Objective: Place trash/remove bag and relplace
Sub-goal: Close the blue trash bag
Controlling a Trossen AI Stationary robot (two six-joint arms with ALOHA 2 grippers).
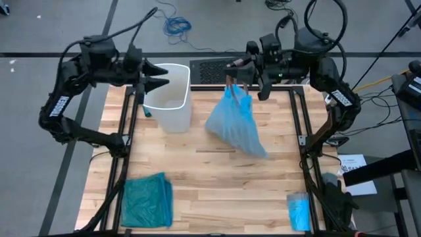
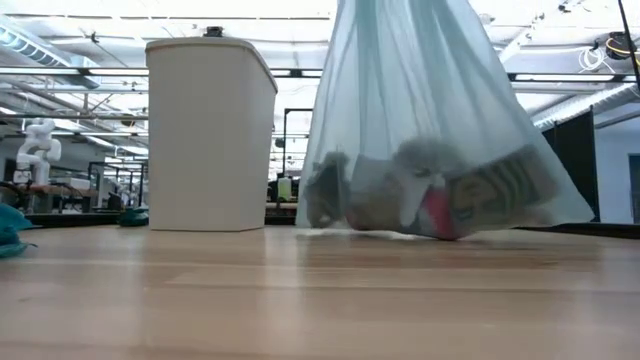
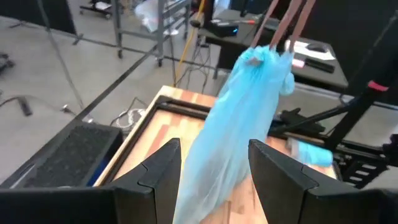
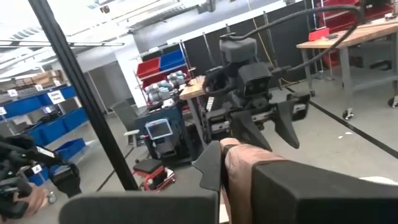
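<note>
The pale blue bag [image 1: 238, 122] hangs from my right gripper [image 1: 235, 78], which is shut on its brown drawstrings, right of the white bin [image 1: 170, 95]. Through the plastic I see the trash [image 2: 430, 195]: brown scraps, a whitish wrapper and a red-and-white bottle. The bag's bottom [image 2: 440, 232] hangs just above the table. My left gripper [image 1: 156, 76] stands open above the bin's rim with nothing between its fingers. It points toward the bag [image 3: 236, 118]. My right gripper pinches the bag's brown drawstrings [image 3: 261, 55] between its two black fingers [image 3: 278, 28]. The bag hangs below them, drawn long and narrow at the top. Its full lower end hangs just above the table toward the near right.
A teal-green bag [image 1: 146, 201] lies crumpled at the near left, and a small blue packet [image 1: 298, 210] at the near right. A black mat [image 1: 209, 71] lies beyond the table's far edge. Bare wood stretches across the middle and near part of the table [image 1: 217, 191].
</note>
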